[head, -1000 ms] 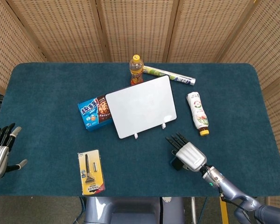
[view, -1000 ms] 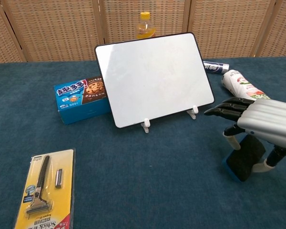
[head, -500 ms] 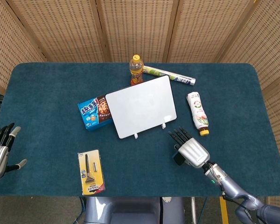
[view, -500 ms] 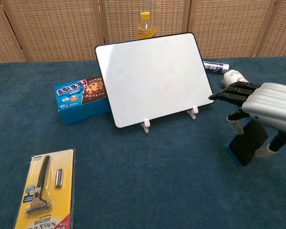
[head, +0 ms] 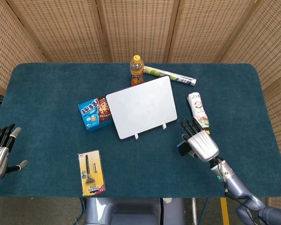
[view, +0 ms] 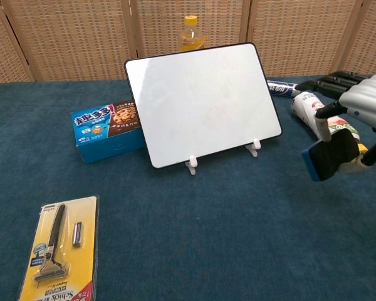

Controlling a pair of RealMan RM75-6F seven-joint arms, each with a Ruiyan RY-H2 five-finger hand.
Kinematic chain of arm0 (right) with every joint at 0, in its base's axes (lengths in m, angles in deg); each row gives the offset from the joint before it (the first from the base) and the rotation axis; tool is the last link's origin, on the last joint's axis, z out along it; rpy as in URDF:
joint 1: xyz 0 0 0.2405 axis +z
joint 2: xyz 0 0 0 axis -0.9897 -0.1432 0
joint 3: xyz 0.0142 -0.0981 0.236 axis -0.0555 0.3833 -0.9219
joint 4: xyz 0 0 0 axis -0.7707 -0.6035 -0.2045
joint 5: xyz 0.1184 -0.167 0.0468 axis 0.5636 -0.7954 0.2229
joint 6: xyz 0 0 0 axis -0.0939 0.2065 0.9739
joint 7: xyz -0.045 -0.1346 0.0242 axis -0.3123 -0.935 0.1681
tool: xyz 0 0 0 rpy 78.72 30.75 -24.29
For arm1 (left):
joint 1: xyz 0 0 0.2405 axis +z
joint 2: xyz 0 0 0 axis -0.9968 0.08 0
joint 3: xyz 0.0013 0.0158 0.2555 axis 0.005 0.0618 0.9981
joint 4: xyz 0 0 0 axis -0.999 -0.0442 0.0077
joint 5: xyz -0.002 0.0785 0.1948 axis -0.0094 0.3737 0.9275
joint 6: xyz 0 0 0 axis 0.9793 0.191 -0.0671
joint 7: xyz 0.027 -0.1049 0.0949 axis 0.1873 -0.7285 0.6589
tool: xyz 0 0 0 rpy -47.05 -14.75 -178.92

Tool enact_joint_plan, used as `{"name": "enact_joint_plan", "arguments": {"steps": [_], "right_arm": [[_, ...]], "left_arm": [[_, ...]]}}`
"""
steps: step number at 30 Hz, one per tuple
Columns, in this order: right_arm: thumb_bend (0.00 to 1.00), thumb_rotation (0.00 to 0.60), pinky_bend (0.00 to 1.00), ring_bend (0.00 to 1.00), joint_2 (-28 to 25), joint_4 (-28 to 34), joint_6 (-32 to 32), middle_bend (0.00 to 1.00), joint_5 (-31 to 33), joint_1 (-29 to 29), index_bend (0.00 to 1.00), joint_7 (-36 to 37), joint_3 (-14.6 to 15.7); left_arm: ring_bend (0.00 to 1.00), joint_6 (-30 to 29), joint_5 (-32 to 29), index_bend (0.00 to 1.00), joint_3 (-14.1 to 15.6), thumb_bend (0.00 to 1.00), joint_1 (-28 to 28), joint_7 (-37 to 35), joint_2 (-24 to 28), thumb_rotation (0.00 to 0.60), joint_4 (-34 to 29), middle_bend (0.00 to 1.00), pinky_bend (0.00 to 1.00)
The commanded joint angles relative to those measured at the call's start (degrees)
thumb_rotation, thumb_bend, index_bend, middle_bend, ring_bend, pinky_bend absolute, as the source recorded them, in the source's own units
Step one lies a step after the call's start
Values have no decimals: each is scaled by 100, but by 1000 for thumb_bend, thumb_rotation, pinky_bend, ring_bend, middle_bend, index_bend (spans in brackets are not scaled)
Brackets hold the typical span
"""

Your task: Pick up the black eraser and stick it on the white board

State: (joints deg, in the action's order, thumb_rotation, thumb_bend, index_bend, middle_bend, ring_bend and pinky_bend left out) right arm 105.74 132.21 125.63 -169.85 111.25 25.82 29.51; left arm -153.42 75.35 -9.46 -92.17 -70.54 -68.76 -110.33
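The white board (head: 141, 107) (view: 202, 100) stands tilted on its small feet at the table's middle. My right hand (head: 200, 141) (view: 357, 110) holds the black eraser (view: 329, 157) (head: 182, 148), which has a blue edge, in the air to the right of the board and clear of the cloth. The eraser hangs below the hand's palm, with the fingers stretched out above it. My left hand (head: 0, 149) rests open at the far left edge of the table, seen only in the head view.
A blue cookie box (head: 94, 113) lies behind the board's left side. An orange drink bottle (head: 136, 70) stands and a rolled tube (head: 171, 75) lies behind it. A white bottle (head: 197, 111) lies close beside my right hand. A carded razor (head: 91, 172) lies front left.
My right hand has lifted the eraser off the cloth and carried it up and away from the table's front edge, to beside the white bottle. The left hand stayed put.
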Motion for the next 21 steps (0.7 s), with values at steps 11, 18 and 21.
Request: {"name": "enact_joint_plan", "arguments": {"steps": [11, 18, 21], "right_arm": [[131, 600, 19, 0, 76, 413, 318, 55, 109, 0, 569, -337, -355], [131, 600, 19, 0, 285, 622, 99, 55, 375, 185, 571, -663, -609], [131, 600, 19, 0, 374, 692, -14, 55, 500, 283, 572, -809, -717]], "left_arm": [[0, -85, 87, 0, 20, 125, 31, -37, 13, 600, -11, 0, 0], [0, -80, 146, 0, 45, 125, 25, -74, 5, 600, 19, 0, 0], [0, -80, 175, 0, 55, 125, 22, -84, 4, 600, 24, 0, 0]]}}
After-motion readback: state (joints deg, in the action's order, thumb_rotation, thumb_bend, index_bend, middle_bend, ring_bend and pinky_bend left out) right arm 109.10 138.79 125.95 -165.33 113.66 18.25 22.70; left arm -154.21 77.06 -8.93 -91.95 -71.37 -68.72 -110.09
